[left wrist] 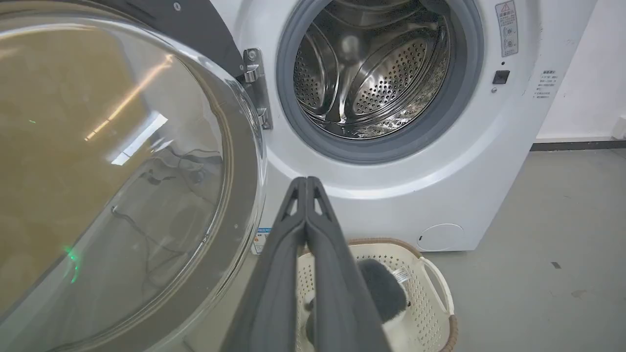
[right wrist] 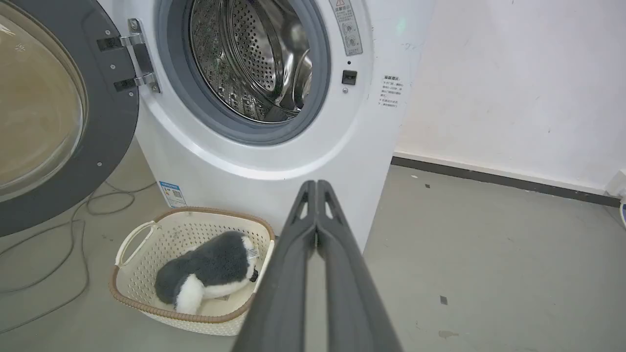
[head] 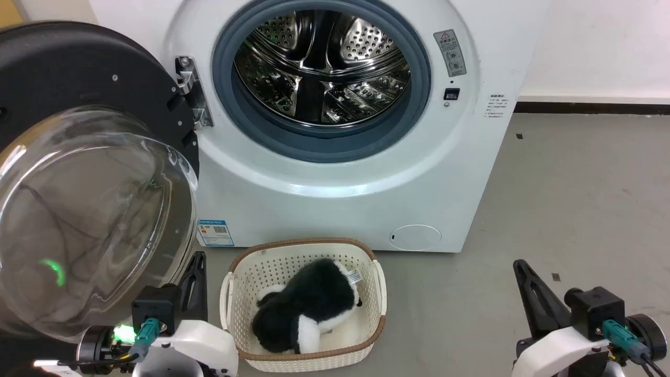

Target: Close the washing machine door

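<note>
Black-ringed washing machine door [head: 89, 183] is hanging open left of the washing machine [head: 340, 193], glass bulging toward the robot, outer edge cut off; left gripper [head: 199, 257] and right gripper [head: 518, 265] are resting clenched, empty.

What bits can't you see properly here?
- Washing machine door: its left side is cut off by the head view's edge.
- Plush toy: left wrist view, mostly behind the left gripper.
- Blue sticker: head view, print too small to read.
- Washing machine: top cut off in every view.
</note>
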You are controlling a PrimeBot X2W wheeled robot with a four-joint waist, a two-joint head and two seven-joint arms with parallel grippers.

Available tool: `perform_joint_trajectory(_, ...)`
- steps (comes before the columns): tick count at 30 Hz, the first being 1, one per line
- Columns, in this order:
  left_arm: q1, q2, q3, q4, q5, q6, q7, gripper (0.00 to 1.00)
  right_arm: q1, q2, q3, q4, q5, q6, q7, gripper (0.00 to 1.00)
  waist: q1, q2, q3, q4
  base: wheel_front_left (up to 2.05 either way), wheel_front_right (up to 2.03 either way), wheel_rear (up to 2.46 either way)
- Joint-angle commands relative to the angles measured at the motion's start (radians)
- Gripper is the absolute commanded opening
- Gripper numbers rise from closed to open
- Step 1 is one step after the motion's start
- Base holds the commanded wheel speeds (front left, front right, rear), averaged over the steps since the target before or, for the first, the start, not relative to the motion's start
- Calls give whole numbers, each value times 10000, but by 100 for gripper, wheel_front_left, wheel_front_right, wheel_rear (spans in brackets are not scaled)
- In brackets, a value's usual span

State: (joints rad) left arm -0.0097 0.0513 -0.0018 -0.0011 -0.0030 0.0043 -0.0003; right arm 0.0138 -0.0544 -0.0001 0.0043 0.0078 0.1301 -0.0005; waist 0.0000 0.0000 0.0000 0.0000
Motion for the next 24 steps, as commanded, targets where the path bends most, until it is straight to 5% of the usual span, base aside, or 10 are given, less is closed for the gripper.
perform_joint_trajectory(1,97,-11,18,11,30,-43,3,0,-138,41,1,-43,-78,6,5,0,0,0,0,0,0,0,0)
perform_joint_trajectory(22,97,-11,18,11,30,-43,3,0,-138,41,1,-43,-78,6,5,0,0,0,0,0,0,0,0)
perform_joint_trajectory(23,0,-2,2,0,0,0,0,100,-1,0,2,0,0,0,0,100,0,0,0,0,0,0,0)
perform_joint_trajectory(24,-1,-2,2,0,0,5,-2,100,2,0,2,4,7,-2,-2,100,0,0,0,0,0,0,0)
